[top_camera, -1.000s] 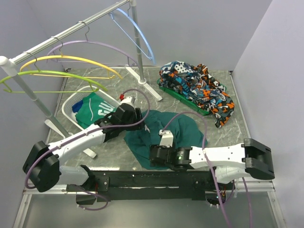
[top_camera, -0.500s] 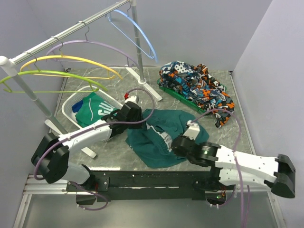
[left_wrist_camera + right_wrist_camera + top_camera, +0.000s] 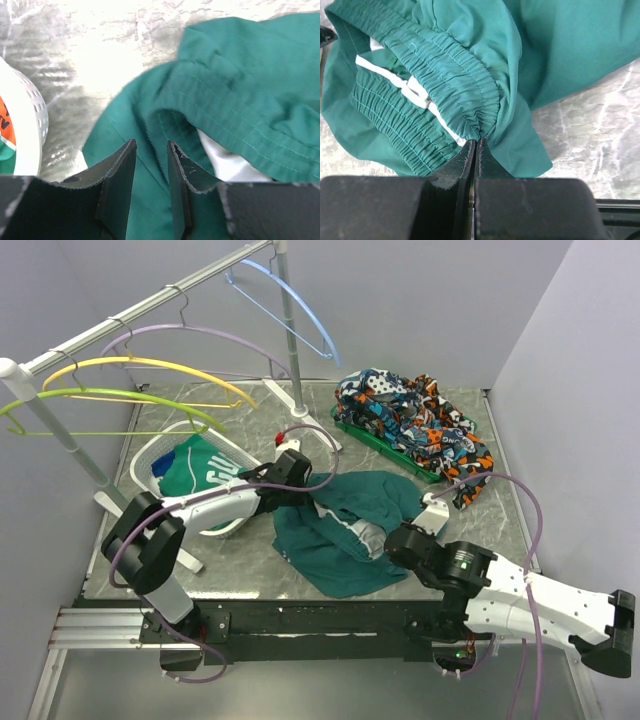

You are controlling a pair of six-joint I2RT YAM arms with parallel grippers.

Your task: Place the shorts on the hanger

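Observation:
The dark teal-green shorts lie crumpled on the table's middle, their elastic waistband facing the right arm. My right gripper is shut on a bunched bit of that waistband. At the shorts' left edge my left gripper hangs open with a narrow gap, a fold of the shorts under its fingertips. The light-blue hanger hangs by its hook from the far end of the rail, away from both grippers.
A white basket holding a green garment with white lettering stands left of the shorts. Orange-blue patterned clothes spill over a green tray at the back right. Purple, yellow and green hangers hang on the rail.
The right arm swung out to the right and its gripper shut on the waistband. The left gripper came down toward the shorts and its jaws narrowed.

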